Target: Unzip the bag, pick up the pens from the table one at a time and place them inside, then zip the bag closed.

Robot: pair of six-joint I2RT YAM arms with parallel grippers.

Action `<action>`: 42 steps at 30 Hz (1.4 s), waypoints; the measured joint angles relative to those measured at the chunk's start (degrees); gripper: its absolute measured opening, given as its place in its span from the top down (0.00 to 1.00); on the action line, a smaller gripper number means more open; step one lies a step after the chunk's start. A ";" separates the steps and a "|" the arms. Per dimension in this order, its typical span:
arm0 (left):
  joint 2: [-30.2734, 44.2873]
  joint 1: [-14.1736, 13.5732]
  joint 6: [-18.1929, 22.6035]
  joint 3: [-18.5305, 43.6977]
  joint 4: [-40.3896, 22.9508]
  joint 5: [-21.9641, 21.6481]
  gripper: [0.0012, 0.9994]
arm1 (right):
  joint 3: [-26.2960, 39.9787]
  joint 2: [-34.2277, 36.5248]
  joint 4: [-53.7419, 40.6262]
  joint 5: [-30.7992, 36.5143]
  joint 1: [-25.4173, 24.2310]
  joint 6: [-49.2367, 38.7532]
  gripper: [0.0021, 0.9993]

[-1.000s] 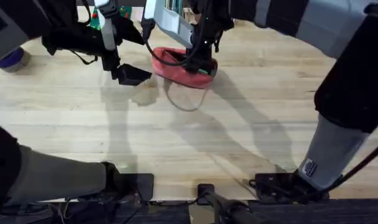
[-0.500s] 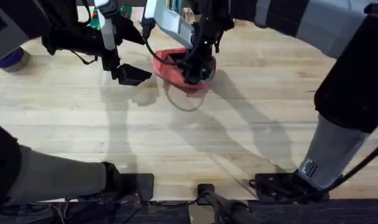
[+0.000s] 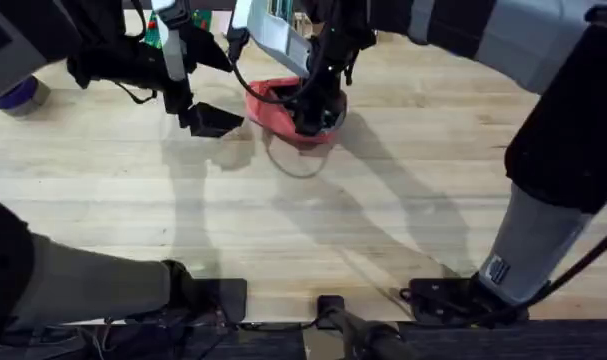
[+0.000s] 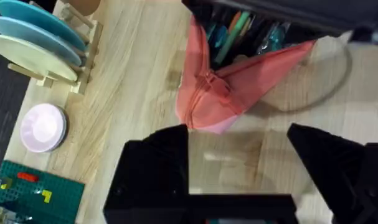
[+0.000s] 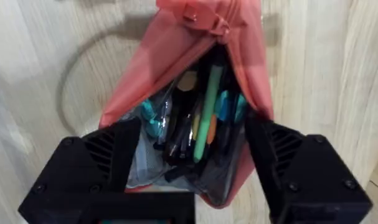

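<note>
I have the right gripper [image 5: 192, 186], fingers apart, poised over the unzipped bag [image 3: 283, 112] at the table's [image 3: 313, 220] far middle, pens [image 5: 208, 109] already inside; next I judge comes zipping, left gripper [image 4: 238, 180] open just beside.

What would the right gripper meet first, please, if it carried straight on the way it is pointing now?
Most likely the pens inside the open bag. The right gripper points straight into the bag's mouth, its open fingers straddling the opening. Depth is hard to judge, so a fingertip could catch the fabric edge first.
</note>
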 joint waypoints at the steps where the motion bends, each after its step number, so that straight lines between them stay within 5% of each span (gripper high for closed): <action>1: -0.12 0.00 0.00 0.00 -0.06 -0.03 0.01 | 0.00 -0.01 0.00 0.00 0.00 0.02 0.00; 16: -12.14 0.14 0.02 0.00 -5.81 -3.92 0.01 | 0.00 -5.10 -0.44 -0.11 0.00 4.93 0.00; 22: -12.29 3.26 0.02 0.00 -5.81 -4.01 0.01 | 0.00 -6.56 -0.65 -1.28 0.00 10.15 0.00; 33: -12.29 13.70 2.26 0.00 -5.61 6.86 0.01 | 0.00 -14.78 -0.69 -1.81 0.01 29.84 0.00; 42: -11.56 16.17 6.56 0.00 -7.15 13.55 0.01 | 0.00 -16.72 0.61 -1.65 0.16 53.16 0.00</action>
